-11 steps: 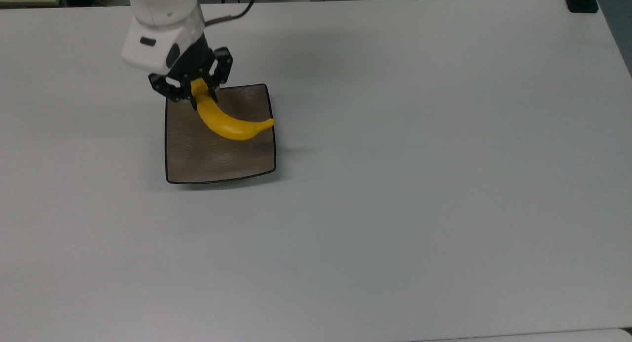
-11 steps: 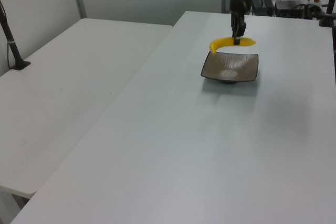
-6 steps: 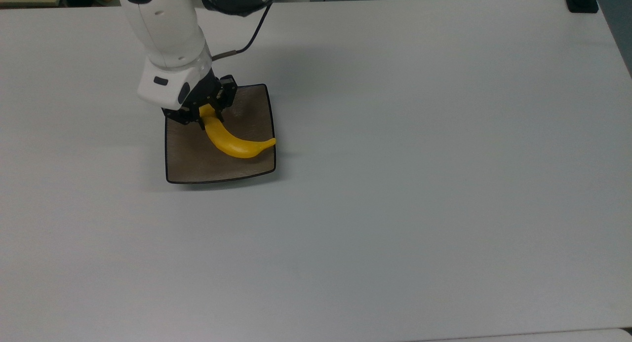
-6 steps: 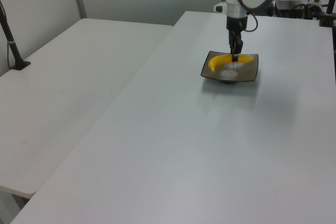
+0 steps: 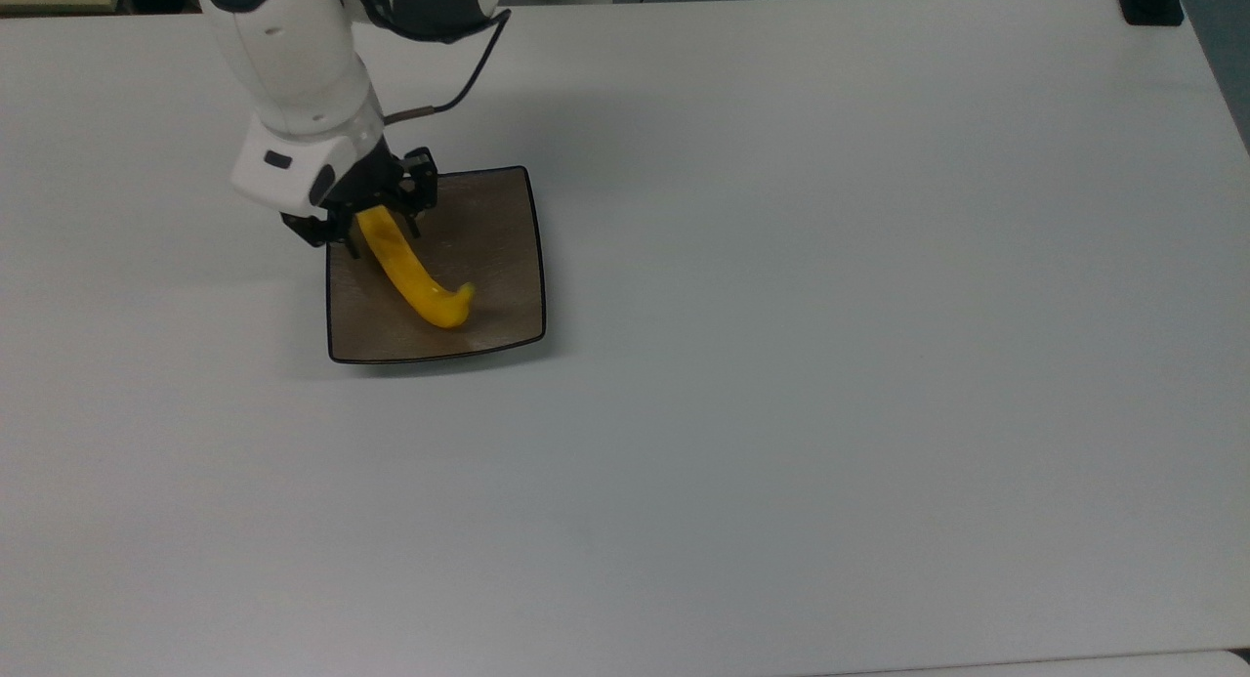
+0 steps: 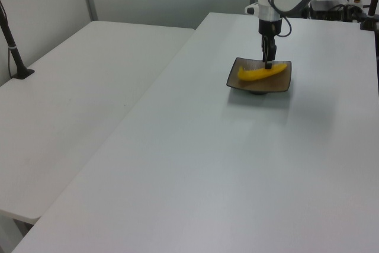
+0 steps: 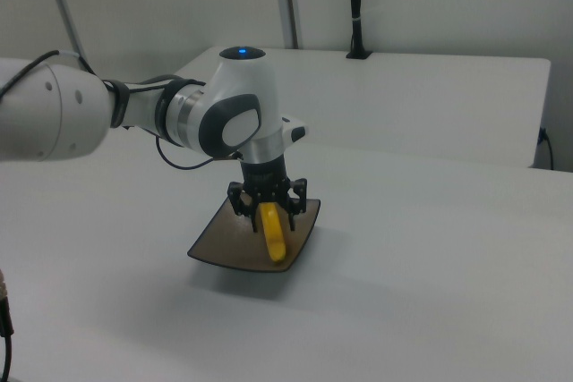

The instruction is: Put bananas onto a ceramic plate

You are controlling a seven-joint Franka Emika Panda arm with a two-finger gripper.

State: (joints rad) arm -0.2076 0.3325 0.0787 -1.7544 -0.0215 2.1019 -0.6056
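A bright yellow banana (image 5: 415,281) lies on the square grey-brown ceramic plate (image 5: 493,237), running from the plate's far left corner toward its near middle in the top view. My gripper (image 5: 379,232) stands low over the banana's far end, fingers spread on either side of it with small gaps showing in the right view, so it is open. In the left view the banana (image 6: 260,73) lies across the plate (image 6: 260,86) under the gripper (image 6: 267,63). The right view shows the banana (image 7: 273,232) pointing toward the camera on the plate (image 7: 224,243), beneath the gripper (image 7: 267,212).
The plate sits on a wide white table (image 5: 781,364). A black clamp base (image 5: 1152,3) is at the top view's far right corner. A second white table (image 6: 71,99) stands to the left view's left.
The gripper came down to the plate with the banana and shifted to the top view's left. The banana swung round, its free tip moving inward from the plate's right edge, and the fingers spread.
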